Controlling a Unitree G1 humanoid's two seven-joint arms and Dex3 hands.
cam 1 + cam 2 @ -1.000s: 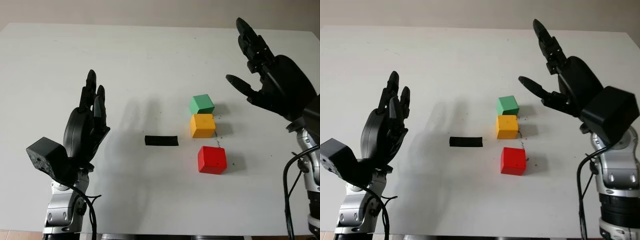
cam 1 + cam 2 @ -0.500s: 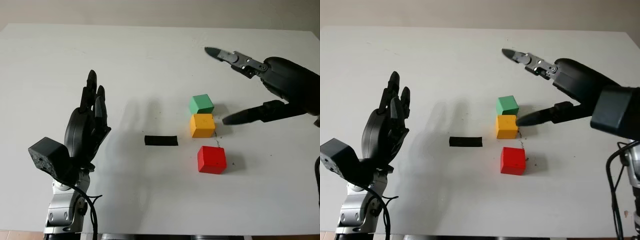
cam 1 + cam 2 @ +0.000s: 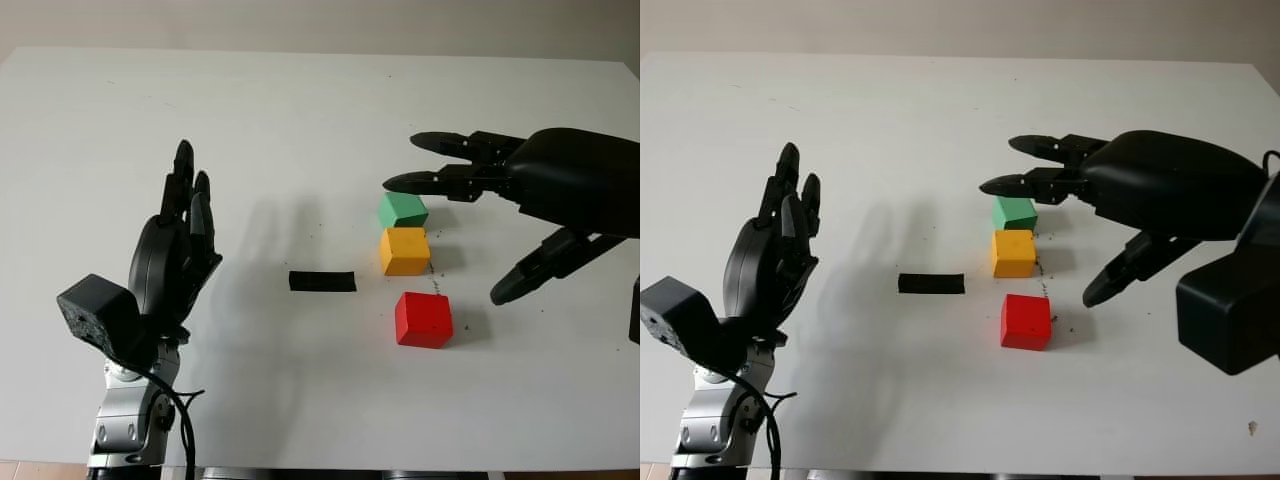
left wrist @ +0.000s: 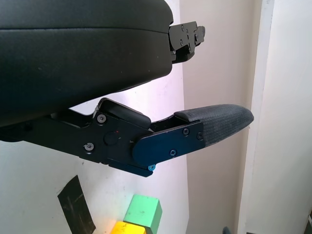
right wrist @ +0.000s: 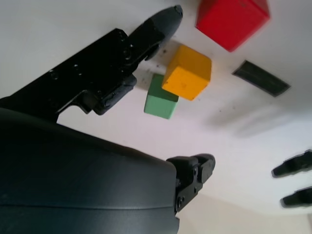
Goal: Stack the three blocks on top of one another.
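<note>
right hand [image 3: 500,215]: empty, fingers apart, above green block [image 3: 402,209], likely lining up a grasp
left hand [image 3: 175,255]: parked left, upright, holding nothing
blocks: green far, yellow block [image 3: 405,250] middle, red block [image 3: 423,319] near; unstacked
black strip [image 3: 322,281]: left of yellow

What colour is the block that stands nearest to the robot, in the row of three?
The nearest block is red, best seen in the left eye view.

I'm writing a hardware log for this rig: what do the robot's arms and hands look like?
Both hands are glossy black shells with segmented black fingers. The left hand has a black camera box at its wrist, above a silver metal forearm with black cables. The right hand has a similar black box. A fingertip has a textured pad and blue-tinted screws.
</note>
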